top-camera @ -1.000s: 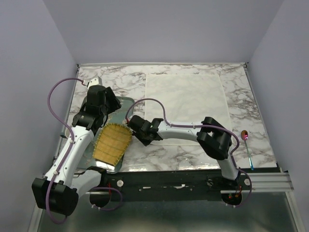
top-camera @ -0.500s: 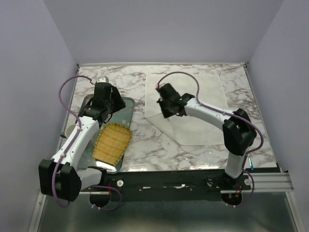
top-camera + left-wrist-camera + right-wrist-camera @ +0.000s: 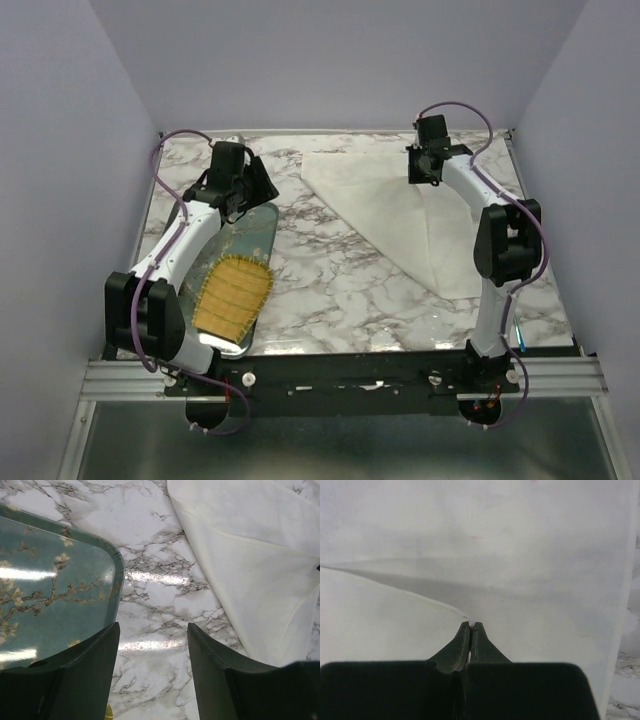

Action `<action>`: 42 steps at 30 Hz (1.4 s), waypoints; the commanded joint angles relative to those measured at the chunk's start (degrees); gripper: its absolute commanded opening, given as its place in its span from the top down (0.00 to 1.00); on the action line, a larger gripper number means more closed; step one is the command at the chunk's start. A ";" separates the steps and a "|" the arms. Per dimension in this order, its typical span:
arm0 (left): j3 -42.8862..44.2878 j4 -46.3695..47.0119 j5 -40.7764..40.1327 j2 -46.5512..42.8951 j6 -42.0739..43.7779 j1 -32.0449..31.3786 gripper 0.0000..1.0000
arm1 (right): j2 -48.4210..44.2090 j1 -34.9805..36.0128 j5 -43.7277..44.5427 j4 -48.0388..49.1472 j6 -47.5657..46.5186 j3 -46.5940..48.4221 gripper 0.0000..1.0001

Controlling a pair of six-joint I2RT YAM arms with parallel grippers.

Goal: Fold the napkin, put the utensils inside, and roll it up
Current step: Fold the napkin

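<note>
Diagonally folded napkin point(image 3: 400, 215) on the table point(image 3: 330, 290)
Its corner is clamped in the right gripper point(image 3: 470, 625); the left gripper point(image 3: 153, 627) is held apart.

In the right wrist view, the napkin point(image 3: 530, 555) ran past the top and left edges. The corner pinched in the closed right claw point(image 3: 470, 624) lay hidden between its tips. In the left wrist view, the fingers of the left claw point(image 3: 152, 626) were cut off by the bottom edge and the tray point(image 3: 60, 580) by the left edge. The yellow mat point(image 3: 108, 713) showed only as a sliver. In the top view, the right arm point(image 3: 505, 245) hid the spoon point(image 3: 518, 342) except for a short piece of handle.
</note>
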 commanded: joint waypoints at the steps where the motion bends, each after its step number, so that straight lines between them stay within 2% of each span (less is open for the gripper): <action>1: 2.68 0.39 3.39 3.26 0.77 0.01 0.35 | 4.28 -2.97 -2.24 -1.55 -2.85 6.55 0.99; 14: 3.82 -0.67 2.51 5.02 1.47 0.01 0.35 | 15.71 -7.98 -3.47 -4.89 -3.65 24.74 0.99; 42: 6.73 -1.20 3.13 8.01 1.73 0.01 0.33 | 23.89 -13.17 -6.28 -2.53 -0.39 36.62 0.99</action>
